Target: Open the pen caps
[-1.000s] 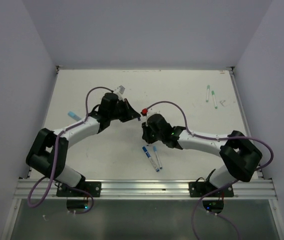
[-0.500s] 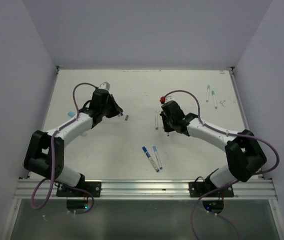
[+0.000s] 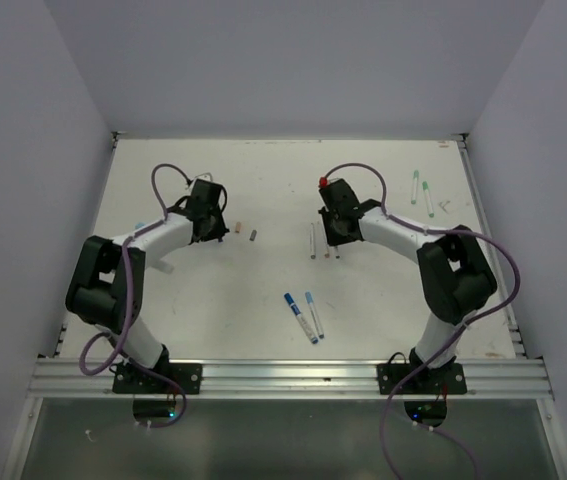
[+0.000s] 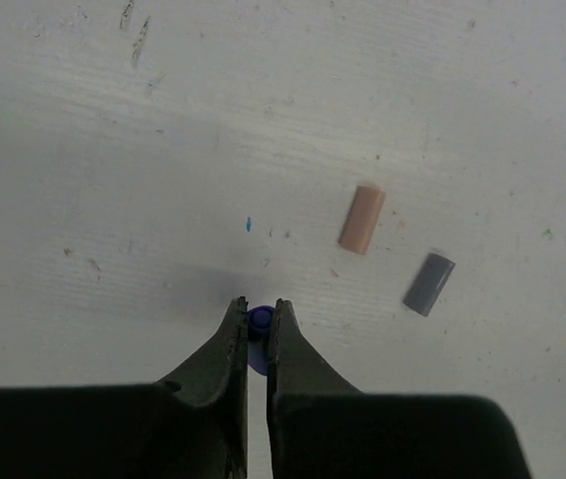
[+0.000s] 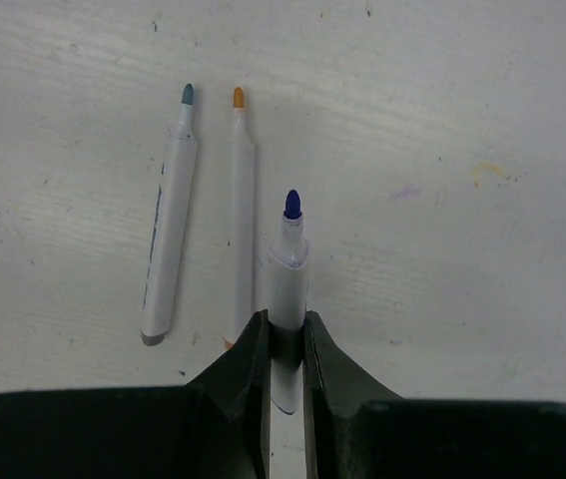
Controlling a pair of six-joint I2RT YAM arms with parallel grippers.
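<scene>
My left gripper is shut on a dark blue pen cap, held just above the table. A loose orange cap and a grey cap lie ahead of it to the right, also seen from above. My right gripper is shut on a white pen with its blue tip bare. It is low beside two uncapped pens, one grey-tipped and one orange-tipped. From above, the left gripper and right gripper are well apart.
Two capped blue pens lie near the front centre. Two green-capped pens lie at the far right. A light blue cap shows by the left arm. White walls close in the table on three sides.
The grippers were together at the centre, then pulled apart. The left carried the blue cap left to the loose caps. The right carried the uncapped pen back beside the two uncapped pens.
</scene>
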